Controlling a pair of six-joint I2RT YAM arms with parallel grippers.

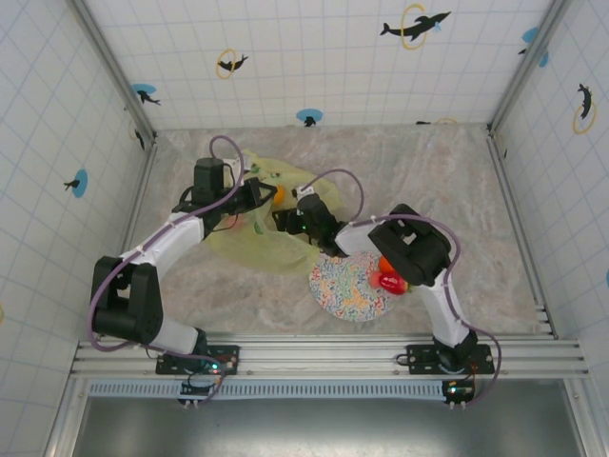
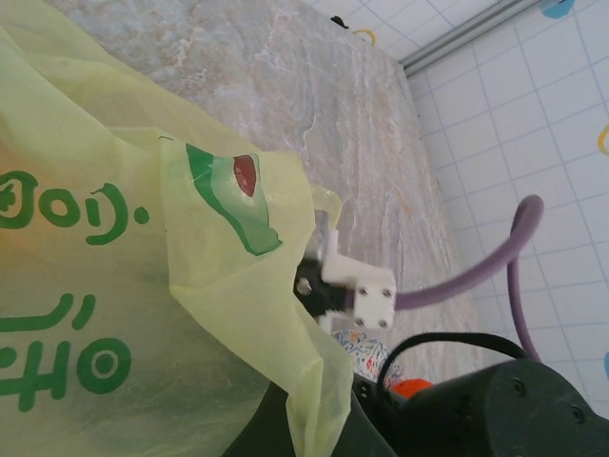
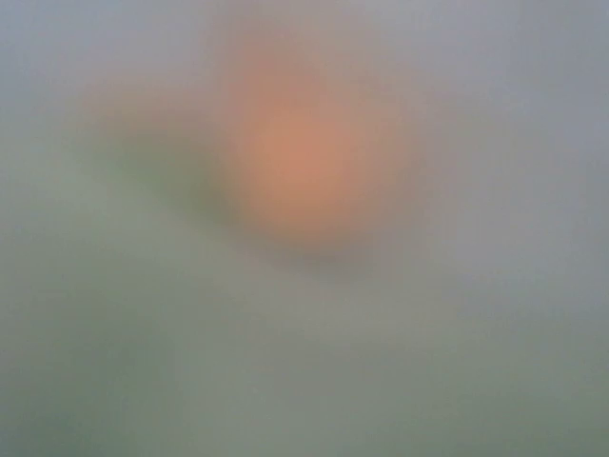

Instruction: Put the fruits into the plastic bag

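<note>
Right gripper [image 1: 284, 220] reaches into the mouth of the thin, crinkly yellow-green plastic bag [image 1: 249, 243] at the centre of the top view, and the left gripper [image 1: 253, 195] sits at the bag's upper edge. The right is spread and the left is pinching. A small round orange toy fruit [image 1: 278, 195] shows between them. The drop will likely go best with the mouth held wide and the release made deep inside. Red toy fruits [image 1: 390, 282] lie on the speckled multicoloured round plate [image 1: 328, 290], lower right.

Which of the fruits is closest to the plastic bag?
The orange fruit, right against the plastic bag; the red fruit lies apart from it, at the plate.
</note>
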